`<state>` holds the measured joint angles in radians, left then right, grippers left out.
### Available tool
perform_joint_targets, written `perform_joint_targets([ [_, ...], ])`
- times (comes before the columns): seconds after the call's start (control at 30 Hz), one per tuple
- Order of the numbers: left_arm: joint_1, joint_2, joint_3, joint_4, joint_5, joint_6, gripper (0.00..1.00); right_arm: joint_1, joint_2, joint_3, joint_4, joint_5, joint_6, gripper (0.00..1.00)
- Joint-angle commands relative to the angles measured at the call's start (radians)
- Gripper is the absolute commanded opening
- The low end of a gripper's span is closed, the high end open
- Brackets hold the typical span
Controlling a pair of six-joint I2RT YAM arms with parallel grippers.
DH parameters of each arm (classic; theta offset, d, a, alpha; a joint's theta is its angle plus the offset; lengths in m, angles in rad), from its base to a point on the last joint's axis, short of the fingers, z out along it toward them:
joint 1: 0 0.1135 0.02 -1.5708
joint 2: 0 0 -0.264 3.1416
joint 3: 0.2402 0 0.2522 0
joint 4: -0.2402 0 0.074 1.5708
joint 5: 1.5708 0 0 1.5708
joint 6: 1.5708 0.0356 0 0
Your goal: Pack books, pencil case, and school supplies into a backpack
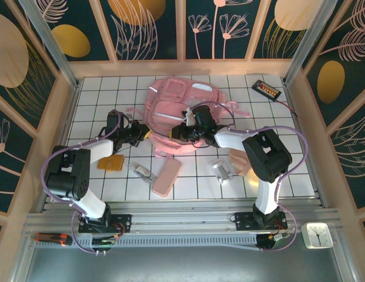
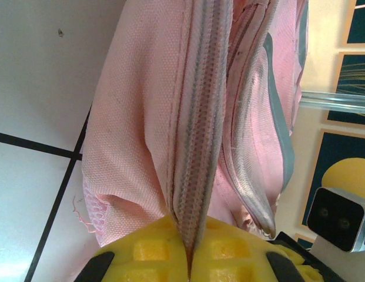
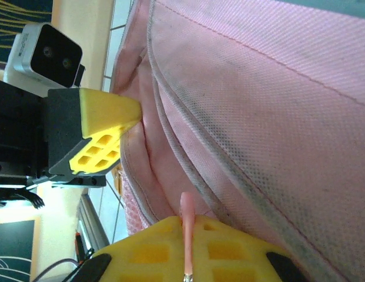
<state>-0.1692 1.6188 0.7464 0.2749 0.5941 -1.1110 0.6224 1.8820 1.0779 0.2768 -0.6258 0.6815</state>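
White gridded tabletop [image 1: 100,94] beneath soft woven pink backpack [image 1: 176,103]

From here the backpack [image 2: 129,147] reads as coarse woven pink cloth, matt, with a glossy silvery-grey trim strip and a ribbed zip tape. The fingers [image 2: 229,249] look like matt yellow moulded plastic. The bench [image 2: 35,76] is smooth white with a faint sheen.

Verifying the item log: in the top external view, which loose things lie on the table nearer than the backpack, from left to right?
orange-brown pad → silver clip piece → pencil case → second silver clip piece, all nearer than the backpack.
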Motion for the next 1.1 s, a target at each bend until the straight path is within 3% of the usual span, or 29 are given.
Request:
perform_joint_targets([
  [0.0,0.002,-0.027,0.029,0.023,0.034,0.012,0.00,-0.009,0.002,-0.022,0.035,0.022,-0.001,0.00],
  [0.13,0.003,-0.034,0.031,0.007,0.017,0.012,0.00,-0.007,-0.049,-0.057,0.040,0.092,0.002,0.00],
  [0.2,0.003,-0.044,0.035,-0.013,-0.009,0.013,0.00,0.008,-0.122,-0.095,0.014,0.227,0.001,0.00],
  [0.37,0.002,-0.063,0.026,-0.003,-0.059,-0.043,0.00,0.141,-0.330,-0.154,-0.164,0.788,0.001,0.00],
  [0.53,0.002,-0.062,0.026,0.052,-0.063,-0.109,0.00,0.171,-0.372,-0.177,-0.294,0.987,0.049,0.00],
  [0.67,0.003,-0.053,0.049,0.037,-0.039,-0.103,0.00,0.133,-0.418,-0.254,-0.229,1.021,0.020,0.00],
  [1.07,0.035,-0.079,0.042,0.002,-0.012,-0.094,0.00,-0.131,-0.395,-0.405,0.030,0.880,-0.104,0.00],
])
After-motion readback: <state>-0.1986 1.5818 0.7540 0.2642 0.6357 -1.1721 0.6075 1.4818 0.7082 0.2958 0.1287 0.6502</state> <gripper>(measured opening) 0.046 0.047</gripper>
